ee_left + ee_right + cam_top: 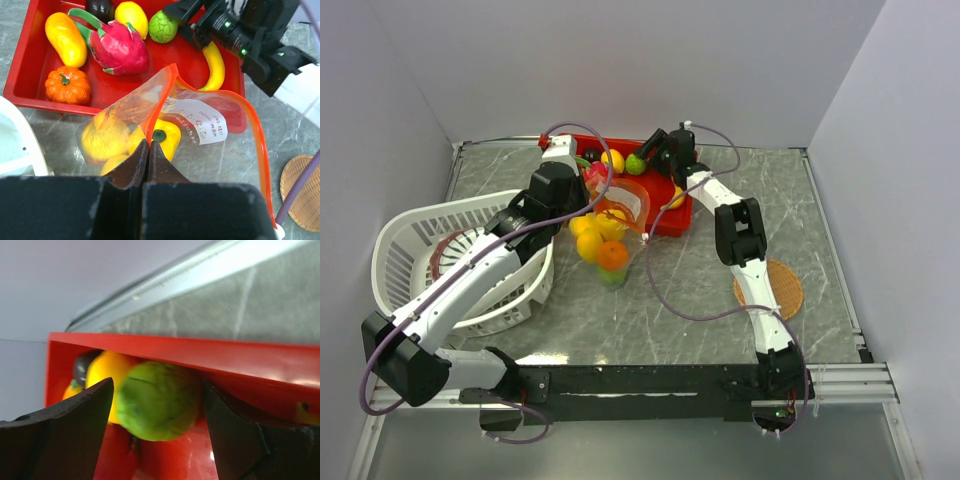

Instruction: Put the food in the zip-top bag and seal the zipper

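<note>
Left jaws are pinching the zip-top bag's [200, 125] zipper [172, 76], right jaws are hanging spread around a cabbage [157, 400] at the bag's 12 o'clock.

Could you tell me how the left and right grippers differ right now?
The left gripper is shut on the orange rim of the bag; the right gripper is open, its fingers on either side of a green cabbage. The left one is on the near side of the red tray; the right one reaches into it. Both have black fingers.
</note>
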`<state>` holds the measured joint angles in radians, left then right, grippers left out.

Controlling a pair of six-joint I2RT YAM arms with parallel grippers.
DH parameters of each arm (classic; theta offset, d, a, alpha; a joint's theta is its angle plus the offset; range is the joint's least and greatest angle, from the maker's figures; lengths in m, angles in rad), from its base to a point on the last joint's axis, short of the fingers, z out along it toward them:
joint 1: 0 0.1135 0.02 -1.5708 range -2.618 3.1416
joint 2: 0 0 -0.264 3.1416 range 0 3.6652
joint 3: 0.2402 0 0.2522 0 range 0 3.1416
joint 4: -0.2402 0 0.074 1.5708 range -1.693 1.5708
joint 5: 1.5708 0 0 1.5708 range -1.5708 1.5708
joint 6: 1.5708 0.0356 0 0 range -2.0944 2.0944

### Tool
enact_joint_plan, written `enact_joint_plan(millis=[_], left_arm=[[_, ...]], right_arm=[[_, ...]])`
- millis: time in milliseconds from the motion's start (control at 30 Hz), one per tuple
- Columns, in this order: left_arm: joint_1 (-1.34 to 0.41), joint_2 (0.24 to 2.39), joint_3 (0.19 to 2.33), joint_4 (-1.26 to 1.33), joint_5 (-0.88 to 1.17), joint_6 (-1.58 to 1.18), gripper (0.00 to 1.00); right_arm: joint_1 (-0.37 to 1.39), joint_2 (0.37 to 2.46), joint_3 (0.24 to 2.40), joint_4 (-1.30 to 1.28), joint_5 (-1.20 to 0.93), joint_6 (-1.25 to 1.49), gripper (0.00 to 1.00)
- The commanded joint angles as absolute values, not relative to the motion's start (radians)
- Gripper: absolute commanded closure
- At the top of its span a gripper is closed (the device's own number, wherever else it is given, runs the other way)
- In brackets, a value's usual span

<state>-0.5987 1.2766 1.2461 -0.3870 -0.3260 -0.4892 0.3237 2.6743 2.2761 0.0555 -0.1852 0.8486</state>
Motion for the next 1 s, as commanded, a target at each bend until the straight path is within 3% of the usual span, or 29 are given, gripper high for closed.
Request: enact_joint_plan(millis=[0, 600, 700, 733, 767, 967], left_arm=[[-0.595, 1.273, 1.31, -0.368, -0.316, -0.471, 0.99], [-0.595, 1.289, 1.315, -0.359, -0.298, -0.477, 0.99], [-0.595, 1.287, 1.31, -0.357, -0.296, -0.483, 0.99], [-0.595, 1.287, 1.309, -0.359, -0.296, -0.485, 0.99], [-0.595, 1.285, 1.305, -0.357, -0.298, -0.485, 0.99], [-0.595, 1.281, 1.301, -0.359, -0.305, -0.479, 0.99]], right_arm=[[0.318, 2.677, 2.29, 0.1, -0.229, 0.919, 0.21], [0.339, 2.672, 2.339, -0.058, -0.224, 0.85, 0.23], [0.339, 2.684, 2.359, -0.06, -0.244, 0.85, 0.36], [0.337, 2.686, 2.358, -0.057, -0.247, 0.856, 0.47], [0.339, 2.684, 2.353, -0.051, -0.252, 0.859, 0.53], [0.336, 2.637, 2.269, -0.003, -0.271, 0.882, 0.78]])
